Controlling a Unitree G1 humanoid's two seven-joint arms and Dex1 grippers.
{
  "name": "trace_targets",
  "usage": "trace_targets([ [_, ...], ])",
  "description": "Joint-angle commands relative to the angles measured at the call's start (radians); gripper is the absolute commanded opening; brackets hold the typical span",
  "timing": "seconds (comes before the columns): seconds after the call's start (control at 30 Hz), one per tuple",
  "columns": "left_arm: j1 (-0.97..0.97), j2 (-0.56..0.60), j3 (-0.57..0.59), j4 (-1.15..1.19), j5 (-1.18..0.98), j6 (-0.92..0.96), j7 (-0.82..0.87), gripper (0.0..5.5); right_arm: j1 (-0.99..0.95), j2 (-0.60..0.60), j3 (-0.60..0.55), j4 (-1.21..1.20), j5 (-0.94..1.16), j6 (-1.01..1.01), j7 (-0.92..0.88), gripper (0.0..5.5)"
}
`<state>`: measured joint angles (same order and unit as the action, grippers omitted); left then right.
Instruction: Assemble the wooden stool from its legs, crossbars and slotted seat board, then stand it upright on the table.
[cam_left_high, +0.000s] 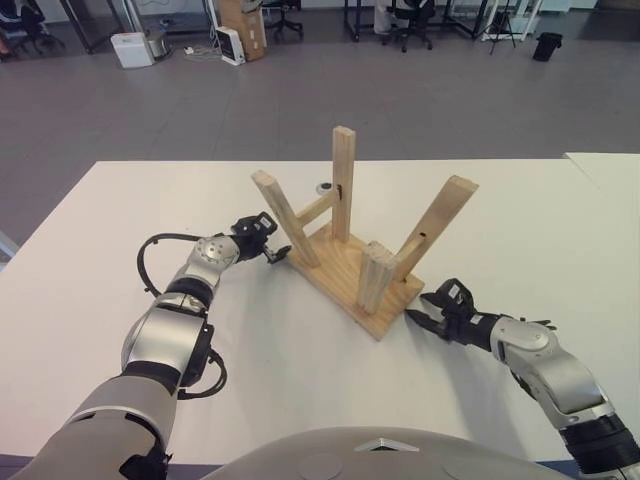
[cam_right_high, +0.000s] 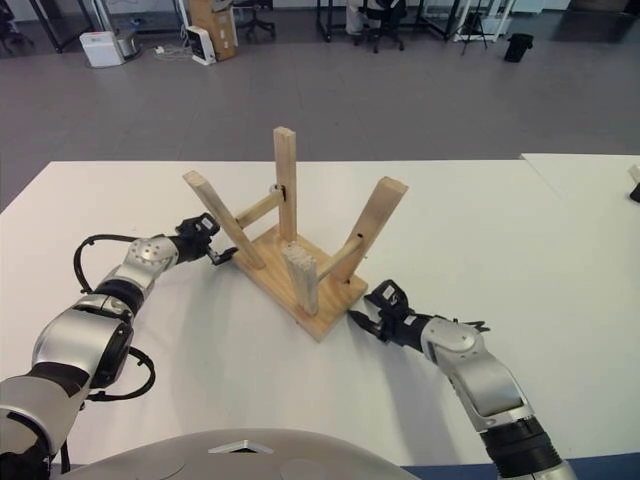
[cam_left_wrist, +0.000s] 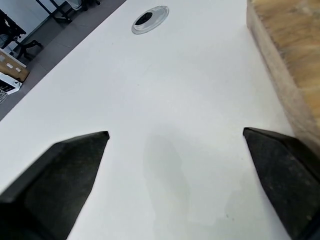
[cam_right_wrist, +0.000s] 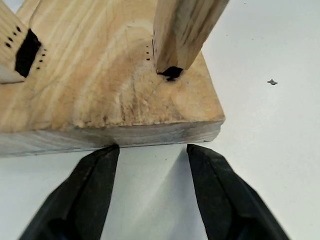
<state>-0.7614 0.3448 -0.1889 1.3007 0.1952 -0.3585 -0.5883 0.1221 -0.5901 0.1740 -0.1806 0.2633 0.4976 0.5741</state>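
Observation:
The wooden stool lies upside down on the white table, its seat board flat and its legs pointing up and splayed outward. A crossbar joins the two far legs, and another runs between the near short leg and the right leg. My left gripper rests open on the table just beside the board's left edge, nothing between its fingers. My right gripper is open at the board's near right corner, fingertips just short of the edge.
A round cable grommet sits in the table behind the stool. A second white table stands at the far right. The table has free room left of and in front of the stool. Office chairs and boxes stand on the floor beyond.

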Motion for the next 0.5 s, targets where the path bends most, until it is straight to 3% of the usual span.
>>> trace_targets([
  [0.03,0.080,-0.035,-0.028,-0.019,0.005,-0.097,-0.202,4.97,-0.069,0.087,0.031,0.093,-0.021,0.062,-0.037,2.54],
  [0.17,0.229,0.070,-0.055,-0.154,-0.047,-0.208,-0.480,4.97,-0.121,0.112,0.035,0.152,-0.060,0.045,-0.055,2.54],
  [0.23,0.325,0.127,-0.064,-0.320,-0.116,-0.163,-0.609,4.97,-0.121,0.112,0.027,0.158,-0.063,0.048,-0.048,2.54],
  [0.5,0.447,0.199,-0.071,-0.559,-0.163,-0.006,-0.628,4.97,-0.131,0.139,0.013,0.127,-0.074,0.070,-0.056,2.54],
])
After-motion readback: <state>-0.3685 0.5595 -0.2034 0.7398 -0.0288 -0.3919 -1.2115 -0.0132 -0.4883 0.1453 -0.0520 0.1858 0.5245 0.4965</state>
